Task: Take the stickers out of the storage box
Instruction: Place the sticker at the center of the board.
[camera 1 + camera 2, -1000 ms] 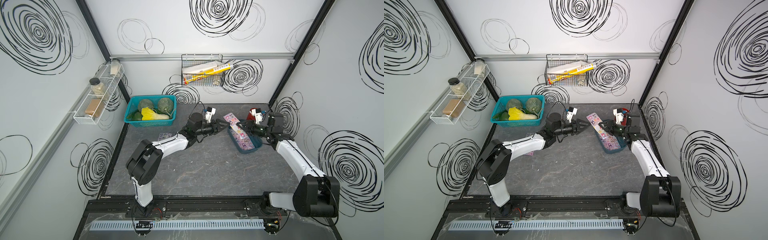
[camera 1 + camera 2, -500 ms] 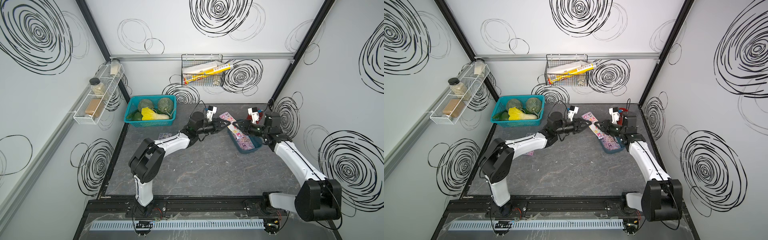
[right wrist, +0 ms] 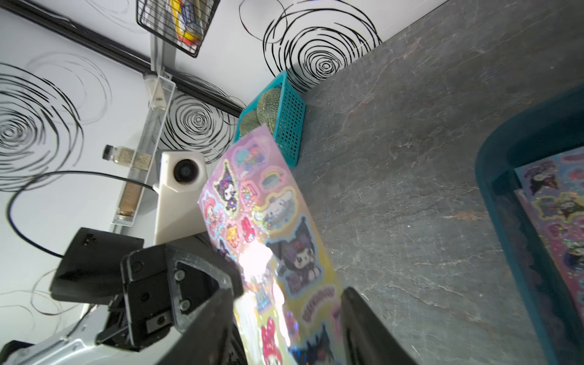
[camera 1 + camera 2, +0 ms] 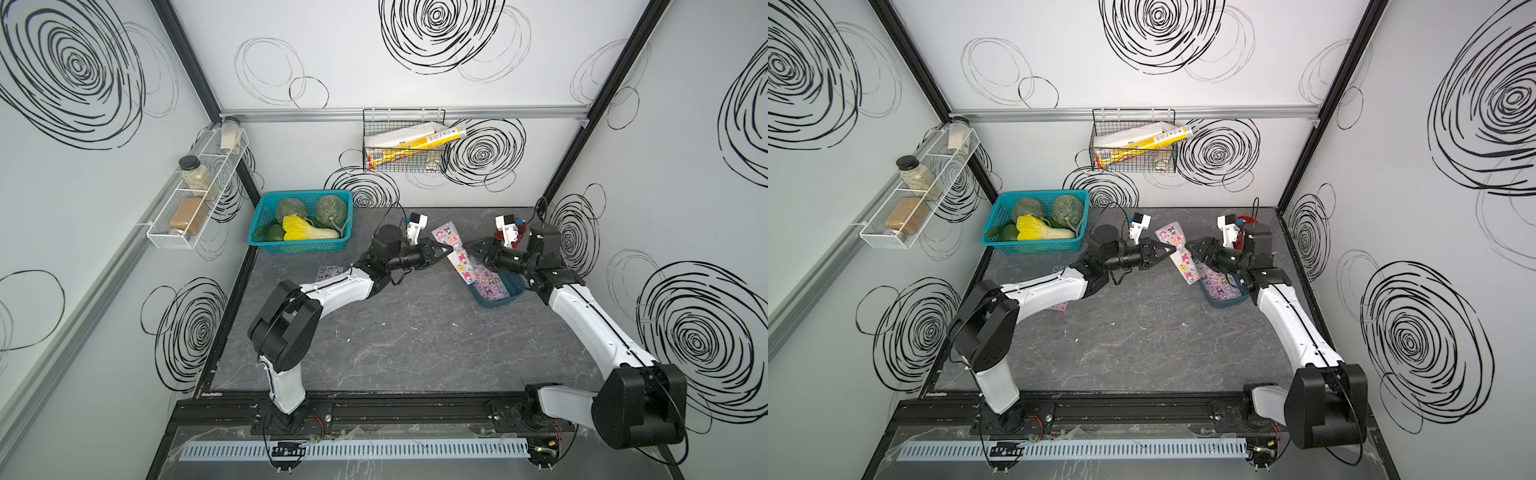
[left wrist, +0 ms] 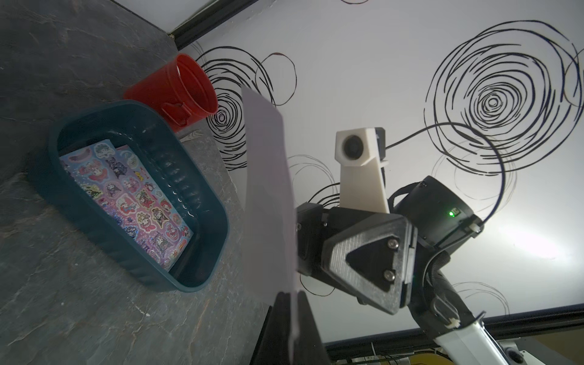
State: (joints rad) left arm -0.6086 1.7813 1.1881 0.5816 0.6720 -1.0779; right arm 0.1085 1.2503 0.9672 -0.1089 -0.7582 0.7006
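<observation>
A pink and yellow sticker sheet (image 4: 444, 237) hangs in the air left of the dark teal storage box (image 4: 513, 286). My left gripper (image 4: 446, 250) is shut on one edge of that sheet (image 5: 268, 189). My right gripper (image 3: 284, 331) stands open around the sheet's (image 3: 262, 221) other end, its fingers apart from it on both sides. More stickers (image 5: 132, 202) lie flat inside the storage box (image 5: 202, 202). One lilac sticker sheet (image 4: 328, 272) lies on the table beside the left forearm.
A red cup (image 5: 177, 91) stands just behind the storage box. A bright-blue basket (image 4: 301, 245) of vegetables sits at the back left. A wire basket (image 4: 405, 141) and a white rack (image 4: 195, 195) hang on the walls.
My left gripper closed on the lifted sheet. My right gripper, which was holding that sheet, opened and let it go.
</observation>
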